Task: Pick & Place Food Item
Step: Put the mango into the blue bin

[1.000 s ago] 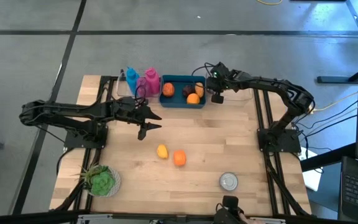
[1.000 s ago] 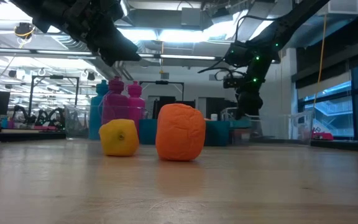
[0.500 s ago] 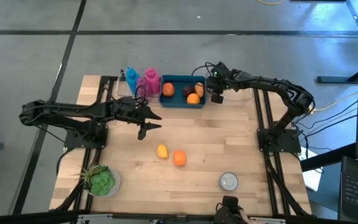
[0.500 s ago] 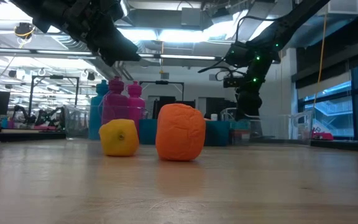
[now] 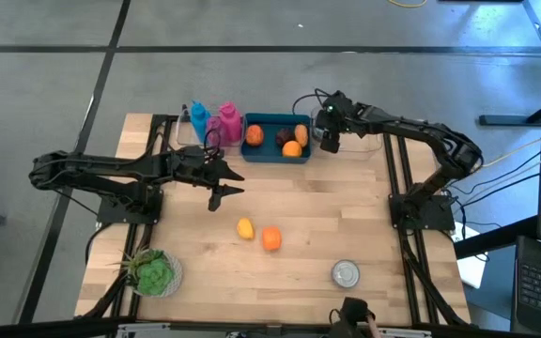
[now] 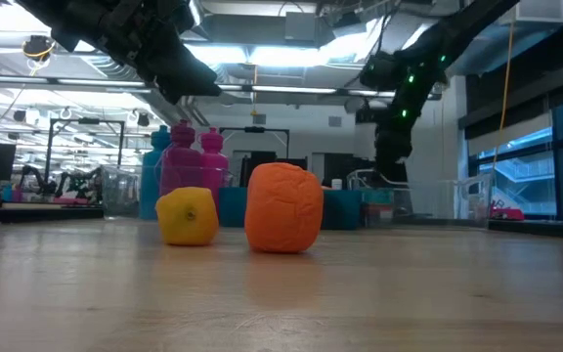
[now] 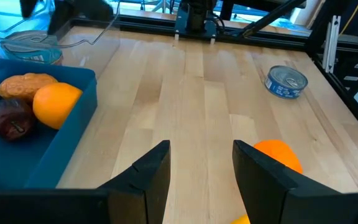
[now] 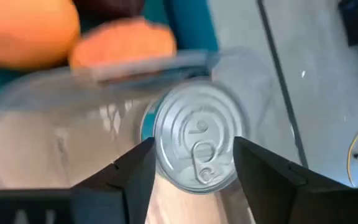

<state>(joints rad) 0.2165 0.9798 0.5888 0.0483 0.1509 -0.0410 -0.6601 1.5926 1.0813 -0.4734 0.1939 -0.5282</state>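
The left claw is held spread and empty above mid-surface, near the yellow fruit and orange fruit lying loose. The right claw is held spread beside the blue bin at the far edge, over a can. It has just let go of the can and should now draw away.

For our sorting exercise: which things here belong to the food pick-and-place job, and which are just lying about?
Job: blue bin, orange food item, yellow food item, left gripper, right gripper.
Lying about: pink bottles, blue bottle, green plant, tin can.
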